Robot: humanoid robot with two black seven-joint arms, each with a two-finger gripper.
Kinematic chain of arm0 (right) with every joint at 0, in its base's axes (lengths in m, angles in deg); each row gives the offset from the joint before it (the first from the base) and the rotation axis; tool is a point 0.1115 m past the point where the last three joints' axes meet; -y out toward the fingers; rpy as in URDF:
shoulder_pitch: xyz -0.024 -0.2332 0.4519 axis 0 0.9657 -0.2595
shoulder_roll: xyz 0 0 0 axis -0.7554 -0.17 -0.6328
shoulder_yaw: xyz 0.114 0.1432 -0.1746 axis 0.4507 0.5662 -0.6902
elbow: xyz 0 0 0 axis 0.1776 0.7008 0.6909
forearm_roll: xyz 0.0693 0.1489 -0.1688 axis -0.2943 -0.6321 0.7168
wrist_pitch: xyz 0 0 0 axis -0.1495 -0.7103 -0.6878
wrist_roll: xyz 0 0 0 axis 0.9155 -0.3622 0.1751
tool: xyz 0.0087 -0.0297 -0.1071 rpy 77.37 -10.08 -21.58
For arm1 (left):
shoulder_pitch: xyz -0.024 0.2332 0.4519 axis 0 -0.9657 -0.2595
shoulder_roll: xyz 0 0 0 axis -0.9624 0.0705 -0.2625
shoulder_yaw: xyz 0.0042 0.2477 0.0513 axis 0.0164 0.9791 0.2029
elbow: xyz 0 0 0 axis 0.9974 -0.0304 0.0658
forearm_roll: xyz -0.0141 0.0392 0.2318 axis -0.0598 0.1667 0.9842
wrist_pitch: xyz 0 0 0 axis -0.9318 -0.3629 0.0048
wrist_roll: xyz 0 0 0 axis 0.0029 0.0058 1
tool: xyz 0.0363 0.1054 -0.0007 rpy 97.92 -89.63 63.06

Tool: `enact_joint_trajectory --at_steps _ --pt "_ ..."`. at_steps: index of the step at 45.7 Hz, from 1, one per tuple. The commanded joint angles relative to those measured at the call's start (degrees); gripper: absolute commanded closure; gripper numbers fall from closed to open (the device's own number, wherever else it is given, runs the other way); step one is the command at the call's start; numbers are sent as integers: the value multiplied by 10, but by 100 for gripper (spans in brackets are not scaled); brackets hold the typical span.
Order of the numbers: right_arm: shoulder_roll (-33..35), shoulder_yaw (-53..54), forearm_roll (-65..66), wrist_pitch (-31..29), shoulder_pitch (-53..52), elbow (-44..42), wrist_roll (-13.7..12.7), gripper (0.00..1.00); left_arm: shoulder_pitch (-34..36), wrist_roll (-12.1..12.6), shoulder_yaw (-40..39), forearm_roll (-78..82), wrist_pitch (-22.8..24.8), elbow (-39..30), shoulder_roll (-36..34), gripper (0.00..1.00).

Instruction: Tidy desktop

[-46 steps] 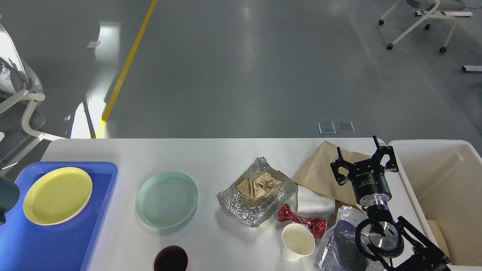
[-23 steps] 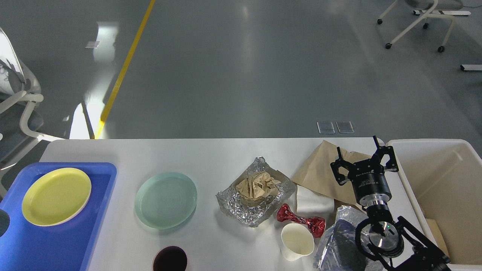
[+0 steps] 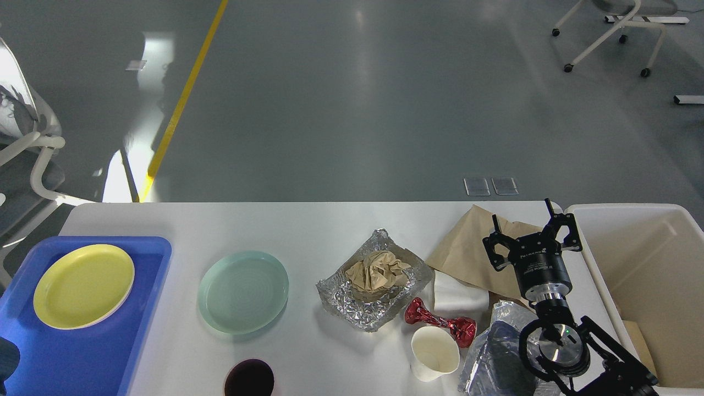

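Nearest my view, on the white surface (image 3: 308, 231), a dark cup (image 3: 249, 378) sits well to the left of a white paper cup (image 3: 434, 353) by a red wrapper (image 3: 440, 322). Farther out lie a green plate (image 3: 243, 291), a foil tray (image 3: 374, 289) with crumpled paper and a yellow plate (image 3: 83, 286) on the blue tray (image 3: 82, 357). My right gripper (image 3: 532, 234) hovers released over brown paper (image 3: 467, 253), beside the cream bin (image 3: 649, 258).

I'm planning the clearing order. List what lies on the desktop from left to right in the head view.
Blue plastic tray holding a round yellow plate → round mint-green plate → crumpled silver foil with a brown paper wad → red foil wrapper → open right gripper → cream-white rectangular bin.
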Motion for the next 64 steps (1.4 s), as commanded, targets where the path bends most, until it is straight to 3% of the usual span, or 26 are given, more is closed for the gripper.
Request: enact_joint_trajectory --at_steps 1,21,28,35,43,50,64 --pt "0 0 0 0 -1 0 0 0 -55 1 -45 1 -9 20 8 98" --pt "0 0 0 0 0 0 0 0 -81 -3 -68 0 -9 43 7 93" --pt "0 0 0 0 0 0 0 0 -83 -5 -79 -5 -11 43 7 79" --pt "0 0 0 0 -1 0 0 0 -83 -6 -80 -7 -11 43 8 45" --pt "0 0 0 0 0 0 0 0 -84 -6 -79 -12 -9 43 7 17" --pt "0 0 0 0 0 0 0 0 -84 -5 -78 -16 -5 41 2 7" --pt "0 0 0 0 -1 0 0 0 -84 -6 -75 -37 -3 34 -2 6"
